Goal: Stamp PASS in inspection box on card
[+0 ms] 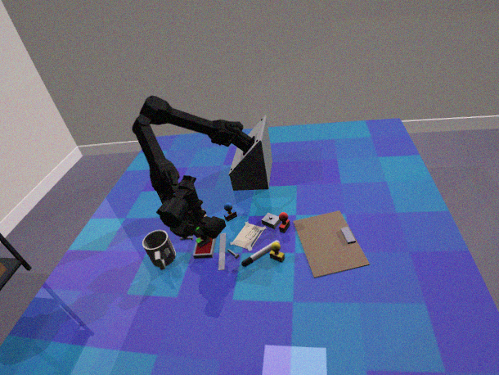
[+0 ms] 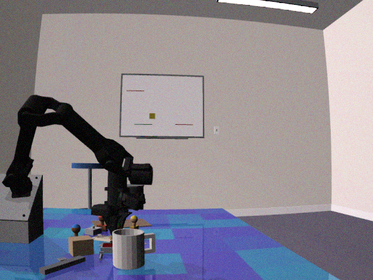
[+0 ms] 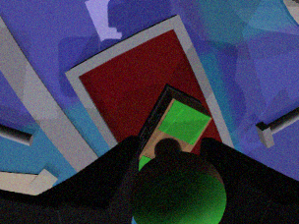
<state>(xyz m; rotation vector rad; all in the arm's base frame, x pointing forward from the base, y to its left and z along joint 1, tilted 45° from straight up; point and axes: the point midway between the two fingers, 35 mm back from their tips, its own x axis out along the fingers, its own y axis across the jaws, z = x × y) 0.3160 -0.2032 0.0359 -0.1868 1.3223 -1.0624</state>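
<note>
My gripper [image 1: 200, 235] [image 2: 114, 232] [image 3: 169, 147] is shut on the green stamp [image 1: 200, 241] [image 3: 184, 123], which has a green ball on top and green patches on its wooden block. The stamp is over the ink pad [image 1: 204, 249] [image 2: 107, 245] [image 3: 133, 84], a red pad in a grey frame. In the wrist view its block is turned relative to the pad and covers the pad's lower right part. Its underside is hidden, so contact is unclear. The cream card [image 1: 247, 237] [image 2: 102, 238] [image 3: 15, 181] lies beyond the ruler; its box cannot be made out.
A ruler [image 1: 222, 251] [image 3: 44, 103] lies beside the pad, and a mug [image 1: 159, 250] [image 2: 128, 249] stands on its other side. Blue [image 1: 228, 208], red [image 1: 284, 217] and yellow [image 1: 276, 255] stamps stand around the card. A marker [image 1: 259, 254], screws and a brown board [image 1: 327, 254] lie nearby.
</note>
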